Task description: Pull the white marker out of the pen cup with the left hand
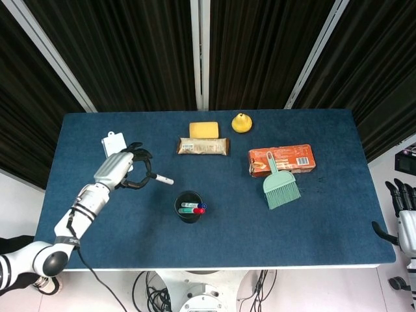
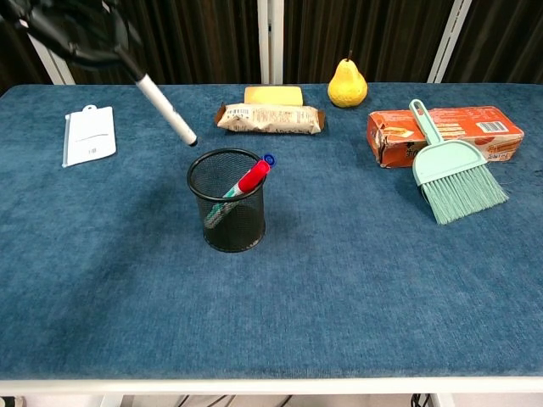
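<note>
My left hand [image 1: 120, 170] pinches the white marker [image 1: 161, 179] by its upper end, out of the cup and up in the air to the cup's left. In the chest view the white marker [image 2: 166, 109] slants down to the right, its dark tip just above and left of the rim, and only the fingers of the left hand [image 2: 75, 30] show at the top edge. The black mesh pen cup [image 1: 189, 206] [image 2: 226, 200] stands upright near the table's front middle, holding a red-capped and a blue-capped marker. My right hand [image 1: 403, 211] hangs off the table's right edge, holding nothing, fingers apart.
A white card [image 1: 116, 154] lies at the left. A snack bar [image 1: 203, 146], a yellow block [image 1: 203, 129] and a pear [image 1: 241, 122] sit at the back. An orange box [image 1: 282, 158] with a green brush [image 1: 280, 186] lies to the right.
</note>
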Motion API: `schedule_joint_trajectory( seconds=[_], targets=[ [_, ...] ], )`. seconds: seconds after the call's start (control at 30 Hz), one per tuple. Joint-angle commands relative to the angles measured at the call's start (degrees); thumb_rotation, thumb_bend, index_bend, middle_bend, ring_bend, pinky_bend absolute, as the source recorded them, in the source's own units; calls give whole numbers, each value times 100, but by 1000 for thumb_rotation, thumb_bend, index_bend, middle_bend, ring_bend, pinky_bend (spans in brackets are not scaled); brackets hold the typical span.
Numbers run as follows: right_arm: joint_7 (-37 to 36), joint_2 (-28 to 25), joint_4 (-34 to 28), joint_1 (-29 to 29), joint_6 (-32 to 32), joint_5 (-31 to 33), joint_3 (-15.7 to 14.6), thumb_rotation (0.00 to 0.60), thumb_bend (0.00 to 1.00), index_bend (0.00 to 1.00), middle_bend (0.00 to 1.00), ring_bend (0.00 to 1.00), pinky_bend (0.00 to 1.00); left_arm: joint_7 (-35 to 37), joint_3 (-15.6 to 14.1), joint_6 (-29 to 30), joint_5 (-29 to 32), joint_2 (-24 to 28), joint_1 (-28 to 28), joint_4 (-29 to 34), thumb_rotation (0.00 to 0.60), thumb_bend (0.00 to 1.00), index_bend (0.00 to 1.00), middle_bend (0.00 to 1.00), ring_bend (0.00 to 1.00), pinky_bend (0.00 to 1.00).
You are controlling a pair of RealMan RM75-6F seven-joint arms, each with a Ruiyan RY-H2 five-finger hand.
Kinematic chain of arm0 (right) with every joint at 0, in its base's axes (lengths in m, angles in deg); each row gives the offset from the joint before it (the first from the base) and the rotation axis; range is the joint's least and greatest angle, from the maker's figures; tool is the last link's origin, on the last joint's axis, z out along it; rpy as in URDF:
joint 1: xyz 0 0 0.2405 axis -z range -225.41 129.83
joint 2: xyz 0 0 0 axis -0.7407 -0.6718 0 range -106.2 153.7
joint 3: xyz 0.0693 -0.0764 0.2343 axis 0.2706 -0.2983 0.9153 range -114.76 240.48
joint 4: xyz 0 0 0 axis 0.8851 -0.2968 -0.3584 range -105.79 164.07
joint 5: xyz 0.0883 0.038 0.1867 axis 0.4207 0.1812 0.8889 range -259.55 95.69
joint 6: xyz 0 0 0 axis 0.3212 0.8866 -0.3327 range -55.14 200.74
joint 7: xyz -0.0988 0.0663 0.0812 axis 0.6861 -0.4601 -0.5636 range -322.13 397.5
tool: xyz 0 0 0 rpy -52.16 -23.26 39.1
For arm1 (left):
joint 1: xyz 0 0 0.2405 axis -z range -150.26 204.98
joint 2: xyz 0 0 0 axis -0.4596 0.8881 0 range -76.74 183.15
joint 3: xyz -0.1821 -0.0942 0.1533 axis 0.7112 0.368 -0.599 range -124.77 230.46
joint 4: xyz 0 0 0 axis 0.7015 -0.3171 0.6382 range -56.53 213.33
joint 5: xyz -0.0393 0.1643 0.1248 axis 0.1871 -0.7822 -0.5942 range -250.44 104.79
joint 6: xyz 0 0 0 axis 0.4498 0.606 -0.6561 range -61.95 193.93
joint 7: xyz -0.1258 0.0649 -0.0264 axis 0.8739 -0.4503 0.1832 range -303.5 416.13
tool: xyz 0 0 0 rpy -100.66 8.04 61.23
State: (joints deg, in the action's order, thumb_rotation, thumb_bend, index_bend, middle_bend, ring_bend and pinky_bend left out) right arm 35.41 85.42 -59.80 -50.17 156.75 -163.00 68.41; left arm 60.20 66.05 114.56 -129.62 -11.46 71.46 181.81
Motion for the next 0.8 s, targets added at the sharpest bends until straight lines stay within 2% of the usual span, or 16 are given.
schedule_joint_trajectory(
  seconds=[0.03, 0.07, 0.13, 0.2, 0.3, 0.4, 0.5, 0.57, 0.7, 0.8],
  targets=[
    [2, 9, 3, -5, 2, -1, 4, 600, 176, 0, 0, 0, 0, 238, -178, -280, -44, -415, 12, -605, 600, 379, 526, 253, 63, 179],
    [-9, 21, 17, -8, -2, 8, 10, 600, 176, 0, 0, 0, 0, 247, -228, -342, -100, -451, 8, -711, 600, 370, 448, 243, 63, 174],
    [-23, 35, 39, -15, -27, 37, 17, 600, 176, 0, 0, 0, 0, 284, -288, -458, -177, -431, -1, -794, 600, 335, 179, 187, 59, 146],
    [-36, 48, 66, -24, -53, 51, 18, 600, 176, 0, 0, 0, 0, 381, -249, -300, -302, -436, -86, -849, 600, 316, 25, 136, 53, 122],
    [-65, 62, 92, -27, -42, 36, 22, 600, 176, 0, 0, 0, 0, 315, -215, 250, -583, -459, -283, -890, 600, 310, 0, 111, 52, 115],
    [-135, 92, 137, -22, 7, 18, 41, 600, 176, 0, 0, 0, 0, -257, -356, 942, -901, -367, -541, -818, 600, 304, 0, 67, 32, 109],
    [-201, 130, 219, -22, 41, -8, 51, 600, 176, 0, 0, 0, 0, -1262, -642, 1877, -1264, -247, -953, -707, 600, 302, 0, 45, 1, 85],
    [-242, 164, 280, -24, 70, -40, 55, 600, 176, 0, 0, 0, 0, -1658, -831, 2403, -1497, -234, -1254, -729, 600, 302, 7, 44, 0, 72],
    [-269, 257, 428, -33, 110, -104, 44, 600, 176, 0, 0, 0, 0, -1896, -1345, 3356, -2061, -349, -2018, -1219, 600, 301, 43, 44, 0, 68],
    [-232, 307, 455, -42, 123, -124, 43, 600, 176, 0, 0, 0, 0, -1954, -1609, 3833, -2220, -541, -2512, -1645, 600, 290, 66, 37, 0, 62]
  ],
)
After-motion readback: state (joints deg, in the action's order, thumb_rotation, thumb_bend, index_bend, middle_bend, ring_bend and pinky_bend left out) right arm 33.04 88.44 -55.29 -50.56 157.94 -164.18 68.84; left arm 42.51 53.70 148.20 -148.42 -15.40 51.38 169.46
